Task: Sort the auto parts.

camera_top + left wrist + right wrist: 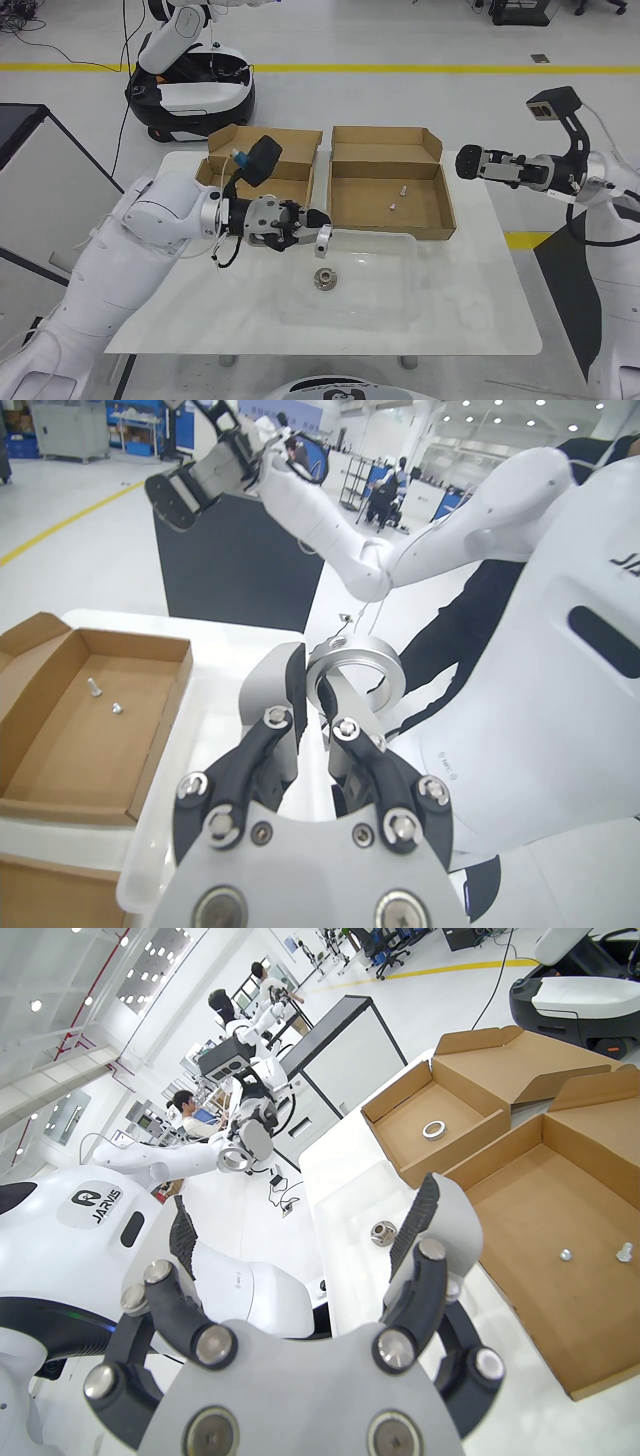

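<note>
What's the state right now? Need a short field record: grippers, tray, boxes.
left gripper: shut on held ring, one finger inside it, one outside; raised near the box-side edge of the white tray
right gripper: open, empty, off the outer side of the right box
tray contents: one flanged hub
left box: one boxed ring, lying flat
right box contents: two bolts, apart from each other
</note>
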{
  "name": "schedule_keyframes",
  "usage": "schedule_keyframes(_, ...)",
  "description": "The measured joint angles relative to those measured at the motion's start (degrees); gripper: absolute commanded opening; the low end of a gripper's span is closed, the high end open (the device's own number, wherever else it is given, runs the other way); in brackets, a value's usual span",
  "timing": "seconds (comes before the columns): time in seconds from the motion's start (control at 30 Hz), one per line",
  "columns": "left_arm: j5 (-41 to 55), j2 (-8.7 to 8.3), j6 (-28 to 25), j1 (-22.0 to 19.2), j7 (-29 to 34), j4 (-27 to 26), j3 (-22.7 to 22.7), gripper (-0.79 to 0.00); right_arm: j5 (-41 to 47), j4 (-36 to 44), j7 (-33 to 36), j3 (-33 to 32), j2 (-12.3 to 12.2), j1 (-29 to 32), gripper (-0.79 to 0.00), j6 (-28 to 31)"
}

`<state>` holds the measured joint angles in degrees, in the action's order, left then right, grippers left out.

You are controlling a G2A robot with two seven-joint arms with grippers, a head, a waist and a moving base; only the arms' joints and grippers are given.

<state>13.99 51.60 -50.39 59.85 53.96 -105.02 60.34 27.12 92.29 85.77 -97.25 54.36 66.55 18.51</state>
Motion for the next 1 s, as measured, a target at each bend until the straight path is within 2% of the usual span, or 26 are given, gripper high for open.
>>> schedule_keyframes(0.13, 2.65, -1.62, -4.37, -0.36, -4.33, -1.92, -1.27, -0.785, 0.00, 0.00, 0.00, 0.00, 0.00, 0.00, 0.000, 0.00)
schedule_keyframes(0.43, 2.68, -1.58, -3.95, -0.26, -4.19, -1.93, -1.28, -0.785, 0.00, 0.00, 0.00, 0.00, 0.00, 0.00, 0.000, 0.00)
schedule_keyframes(0.5, 4.00, -1.49, -4.23, 0.72, -5.72, -2.23, -1.42, -0.785, 0.00, 0.00, 0.00, 0.00, 0.00, 0.00, 0.000, 0.00)
schedule_keyframes(0.63, 10.37, -1.10, -7.73, 2.49, -8.61, -3.85, -2.57, -0.785, 0.00, 0.00, 0.00, 0.00, 0.00, 0.00, 0.000, 0.00)
schedule_keyframes(0.83, 21.65, 0.27, -7.61, 2.70, -7.65, -6.70, -4.42, -0.785, 0.00, 0.00, 0.00, 0.00, 0.00, 0.00, 0.000, 0.00)
schedule_keyframes(1.0, 29.13, 1.79, -7.61, 3.13, -7.67, -8.23, -4.29, -0.785, 0.00, 0.00, 0.00, 0.00, 0.00, 0.00, 0.000, 0.00)
